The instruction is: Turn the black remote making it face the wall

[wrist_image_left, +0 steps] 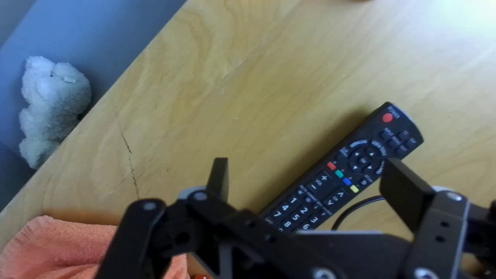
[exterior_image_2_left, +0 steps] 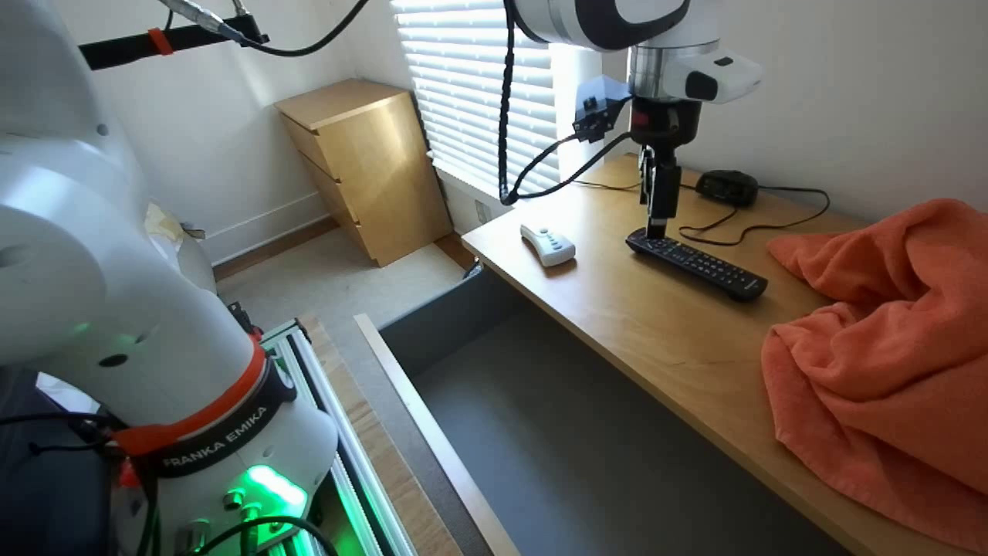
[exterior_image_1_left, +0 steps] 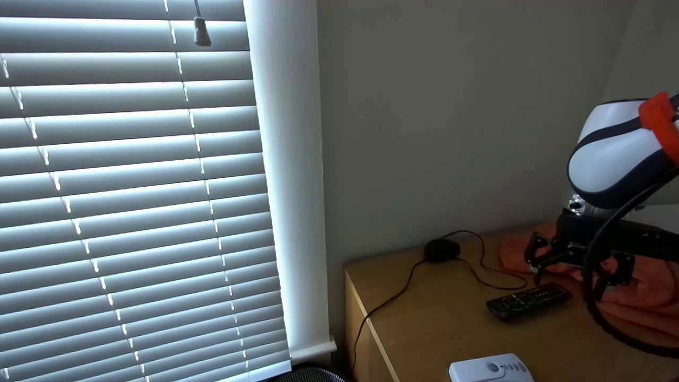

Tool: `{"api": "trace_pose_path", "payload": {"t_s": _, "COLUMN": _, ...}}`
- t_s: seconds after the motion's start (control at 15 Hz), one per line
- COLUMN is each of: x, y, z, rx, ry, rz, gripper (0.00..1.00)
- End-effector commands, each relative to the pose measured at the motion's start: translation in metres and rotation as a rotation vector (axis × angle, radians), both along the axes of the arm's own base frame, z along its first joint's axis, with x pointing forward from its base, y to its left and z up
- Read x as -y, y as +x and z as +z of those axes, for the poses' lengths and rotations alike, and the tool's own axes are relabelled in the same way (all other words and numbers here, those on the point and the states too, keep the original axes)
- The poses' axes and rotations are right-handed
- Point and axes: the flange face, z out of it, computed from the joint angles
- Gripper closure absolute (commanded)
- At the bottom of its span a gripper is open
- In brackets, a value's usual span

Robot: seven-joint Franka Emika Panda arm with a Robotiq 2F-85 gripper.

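The black remote [exterior_image_1_left: 529, 301] lies flat, buttons up, on the wooden top. It also shows in an exterior view [exterior_image_2_left: 698, 266] and in the wrist view [wrist_image_left: 333, 176], slanting, its power-button end at upper right and its lower end hidden behind the gripper. My gripper [wrist_image_left: 308, 170] is open and empty, its fingers wide apart on either side of the remote in the wrist view. In an exterior view the gripper [exterior_image_2_left: 656, 228] points down, its tips overlapping the remote's far end; I cannot tell whether they touch. The plain wall [exterior_image_1_left: 451, 116] rises behind the top.
An orange cloth [exterior_image_2_left: 888, 347] lies beside the remote. A small black object [exterior_image_2_left: 727, 187] with a cable sits near the wall. A white device [exterior_image_2_left: 549, 245] lies near the front edge. An open drawer [exterior_image_2_left: 432, 432] juts out below; a fluffy white toy [wrist_image_left: 54, 104] is inside.
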Motion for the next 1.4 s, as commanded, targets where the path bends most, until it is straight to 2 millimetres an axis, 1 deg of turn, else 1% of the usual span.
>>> {"api": "trace_pose_path", "payload": {"t_s": 0.0, "x": 0.008, "y": 0.024, "z": -0.037, "rx": -0.049, "ry": -0.075, "rz": -0.084, "gripper": 0.0}}
{"api": "trace_pose_path", "payload": {"t_s": 0.2, "x": 0.01, "y": 0.038, "z": -0.064, "rx": -0.075, "ry": -0.079, "rz": -0.147, "gripper": 0.0}}
{"api": "trace_pose_path", "payload": {"t_s": 0.27, "x": 0.01, "y": 0.041, "z": -0.071, "rx": -0.083, "ry": -0.075, "rz": -0.167, "gripper": 0.0}}
{"api": "trace_pose_path", "payload": {"t_s": 0.53, "x": 0.012, "y": 0.054, "z": -0.086, "rx": -0.081, "ry": -0.039, "rz": -0.247, "gripper": 0.0}}
{"api": "trace_pose_path", "payload": {"t_s": 0.67, "x": 0.013, "y": 0.059, "z": -0.088, "rx": -0.069, "ry": -0.015, "rz": -0.278, "gripper": 0.0}}
{"api": "trace_pose_path", "payload": {"t_s": 1.07, "x": 0.018, "y": 0.068, "z": -0.073, "rx": -0.026, "ry": 0.049, "rz": -0.332, "gripper": 0.0}}
{"api": "trace_pose_path", "payload": {"t_s": 1.33, "x": 0.02, "y": 0.078, "z": -0.079, "rx": -0.005, "ry": 0.026, "rz": -0.42, "gripper": 0.0}}
